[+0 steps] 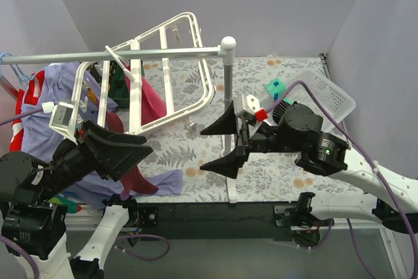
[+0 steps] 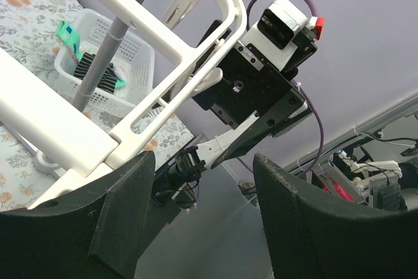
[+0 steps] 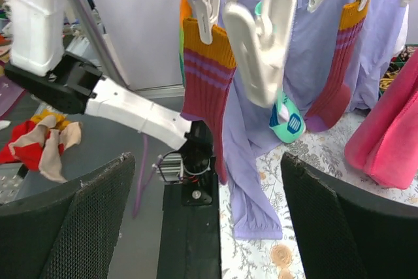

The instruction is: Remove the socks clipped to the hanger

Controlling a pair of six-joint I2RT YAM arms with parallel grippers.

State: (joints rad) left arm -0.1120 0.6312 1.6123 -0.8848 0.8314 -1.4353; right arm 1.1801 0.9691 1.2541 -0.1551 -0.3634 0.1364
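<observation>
The white hanger (image 1: 166, 63) hangs tilted from the grey rail, and its bars cross the left wrist view (image 2: 163, 37). A pink sock (image 1: 151, 102) and a dark red sock (image 1: 137, 178) dangle from it. In the right wrist view, two dark red socks with orange cuffs (image 3: 208, 89) (image 3: 339, 63), a teal sock (image 3: 287, 119) and a pink sock (image 3: 385, 129) hang from clips. An empty white clip (image 3: 258, 37) hangs close in front. My left gripper (image 1: 127, 151) (image 2: 204, 161) is open and empty beside the dark red sock. My right gripper (image 1: 225, 145) (image 3: 208, 161) is open and empty, facing the socks.
The grey rail (image 1: 130, 54) and its pole (image 1: 228, 96) stand mid-table. A white mesh basket (image 1: 333, 96) (image 2: 140, 63) at the right holds a teal sock (image 1: 275, 88) and a black one (image 2: 91, 66). A lavender shirt (image 1: 39, 129) (image 3: 261, 181) hangs at the left, its hem on the floral cloth.
</observation>
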